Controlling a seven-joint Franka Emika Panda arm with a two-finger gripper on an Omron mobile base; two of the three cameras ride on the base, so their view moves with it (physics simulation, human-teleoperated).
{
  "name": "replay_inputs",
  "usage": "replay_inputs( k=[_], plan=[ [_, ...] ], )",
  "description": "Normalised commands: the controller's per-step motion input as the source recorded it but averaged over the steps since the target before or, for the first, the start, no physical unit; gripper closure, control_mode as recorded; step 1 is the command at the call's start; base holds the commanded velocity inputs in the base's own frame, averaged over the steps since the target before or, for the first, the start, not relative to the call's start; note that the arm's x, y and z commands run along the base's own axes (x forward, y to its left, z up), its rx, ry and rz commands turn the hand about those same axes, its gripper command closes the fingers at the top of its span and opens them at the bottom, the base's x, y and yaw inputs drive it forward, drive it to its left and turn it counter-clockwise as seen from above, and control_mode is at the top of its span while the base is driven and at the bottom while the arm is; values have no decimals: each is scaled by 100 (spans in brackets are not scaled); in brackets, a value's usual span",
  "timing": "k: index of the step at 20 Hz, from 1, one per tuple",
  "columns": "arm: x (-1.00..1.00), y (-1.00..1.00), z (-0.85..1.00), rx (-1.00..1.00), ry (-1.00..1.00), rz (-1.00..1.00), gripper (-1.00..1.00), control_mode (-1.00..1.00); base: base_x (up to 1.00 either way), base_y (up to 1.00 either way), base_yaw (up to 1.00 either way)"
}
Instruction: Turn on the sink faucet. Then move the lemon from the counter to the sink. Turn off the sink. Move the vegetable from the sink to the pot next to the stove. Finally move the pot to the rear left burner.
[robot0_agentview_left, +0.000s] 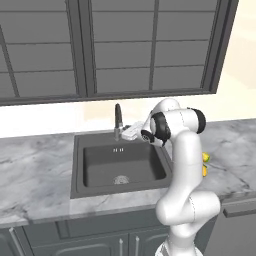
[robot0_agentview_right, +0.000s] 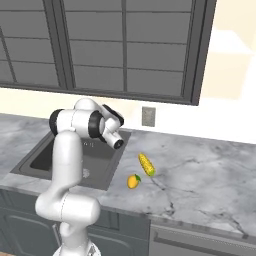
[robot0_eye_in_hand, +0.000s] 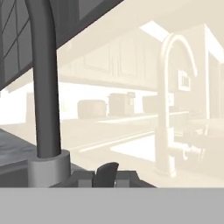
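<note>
The arm reaches over the far right corner of the sink (robot0_agentview_left: 80, 165), and its gripper (robot0_agentview_left: 131, 132) is right beside the base of the sink faucet (robot0_agentview_left: 118, 120), on its right side. From the hand view the faucet stem rises very close on the left, and the fingers (robot0_eye_in_hand: 106, 174) stand apart, with the dark faucet lever between them. I see no water coming from the spout, so I judge the first step, turning on the faucet, is not yet done. The lemon (robot0_agentview_right: 133, 181) waits on the counter (robot0_agentview_right: 210, 175) to the right of the sink, near the front edge, and an ear of corn (robot0_agentview_right: 146, 164) lies just beside it, a little farther back. The risk here is that the fingers push on the stem or the base and not on the small side lever; then the hand slides off and no water starts. A push that is too low can also jam the hand against the sink rim. Later, the corn so near the lemon can be knocked or taken by mistake.
</note>
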Motion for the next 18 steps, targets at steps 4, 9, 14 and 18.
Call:
replay_inputs(
  k=[4,9,14,18],
  plan=[
    [0,-75,-6,4,5,-2,100,-100,0,0,0],
    [0,-71,-8,3,6,-1,100,-100,0,0,0],
    [0,-72,-16,3,5,-1,100,-100,0,0,0],
    [0,-73,-19,4,5,0,100,-100,0,0,0]
  ],
)
